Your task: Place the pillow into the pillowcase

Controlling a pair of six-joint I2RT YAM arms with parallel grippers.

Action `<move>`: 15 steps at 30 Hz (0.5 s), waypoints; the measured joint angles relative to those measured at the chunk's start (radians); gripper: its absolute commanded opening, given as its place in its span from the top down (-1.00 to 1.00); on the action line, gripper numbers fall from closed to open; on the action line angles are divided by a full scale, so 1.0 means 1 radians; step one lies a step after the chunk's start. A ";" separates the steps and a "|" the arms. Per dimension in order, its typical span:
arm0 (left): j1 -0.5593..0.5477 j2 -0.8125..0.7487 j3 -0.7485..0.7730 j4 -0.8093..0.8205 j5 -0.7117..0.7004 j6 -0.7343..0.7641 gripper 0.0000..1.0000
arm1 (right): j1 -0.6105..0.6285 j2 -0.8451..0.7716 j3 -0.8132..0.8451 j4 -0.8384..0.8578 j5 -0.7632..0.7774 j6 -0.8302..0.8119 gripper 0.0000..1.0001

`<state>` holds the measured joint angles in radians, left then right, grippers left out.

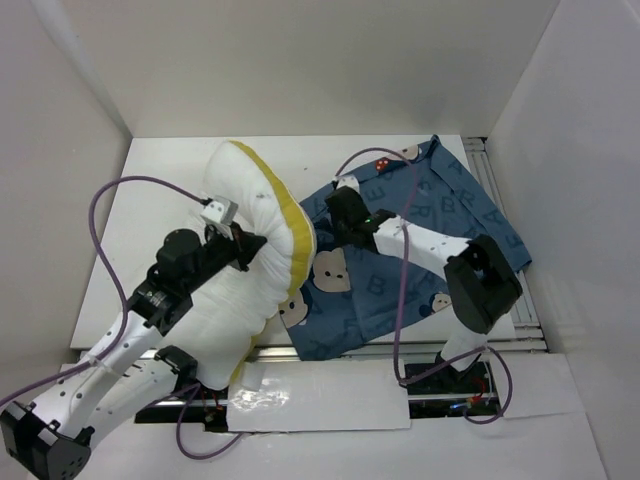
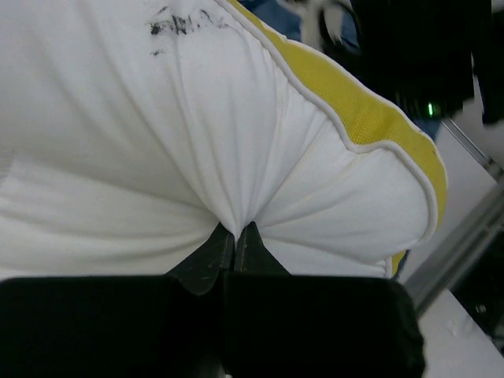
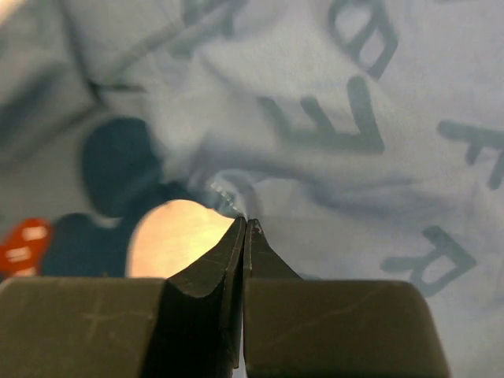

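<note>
Biggest first: the white tabletop point(image 1: 160, 170) carries everything, and both task things lie on it side by side.

The pillow point(image 1: 265, 290), a large soft white cushion with a yellow edge band, sits left of centre. It is bowed into an arc with the yellow band turned toward the blue cloth. I take that as the leading edge being presented to the case. It overlaps the case's left border but is not inside it.

The pillowcase point(image 1: 365, 300), denim-blue fabric printed with letters and cartoon faces, lies spread flat to the right. Part of it reaches the table's right side. I cannot tell from here which edge is the opening.

My left arm point(image 1: 150, 300) lies across the pillow's middle. The left gripper point(image 2: 236, 230) is clamped tight on a gathered pinch of the white cover, creases fanning from the tips. Holding mid-body like this lets me steer the bulk toward the case.

The right arm point(image 1: 480, 285) reaches over the blue fabric. The right gripper point(image 3: 246, 222) has its jaws together, with a small pucker of blue cloth at the tips. I judge it has nipped only the top layer, which is what I need to lift a mouth open. If both layers are caught, the pillow will have nowhere to go.
</note>
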<state>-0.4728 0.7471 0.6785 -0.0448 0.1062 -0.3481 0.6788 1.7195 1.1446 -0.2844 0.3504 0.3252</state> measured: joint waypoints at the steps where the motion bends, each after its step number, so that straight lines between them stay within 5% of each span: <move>1: -0.028 -0.001 -0.018 0.016 0.018 0.006 1.00 | -0.009 -0.021 0.014 -0.012 -0.021 0.000 1.00; 10: -0.230 -0.065 -0.158 0.071 0.175 0.029 1.00 | -0.093 -0.077 0.082 -0.111 -0.157 0.010 1.00; 15: -0.355 0.054 -0.161 0.113 0.251 0.040 1.00 | -0.109 -0.079 0.101 -0.149 -0.222 0.010 1.00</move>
<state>-0.8276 0.8009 0.5171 0.0685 0.3569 -0.3084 0.5694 1.6402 1.2453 -0.4335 0.1287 0.3355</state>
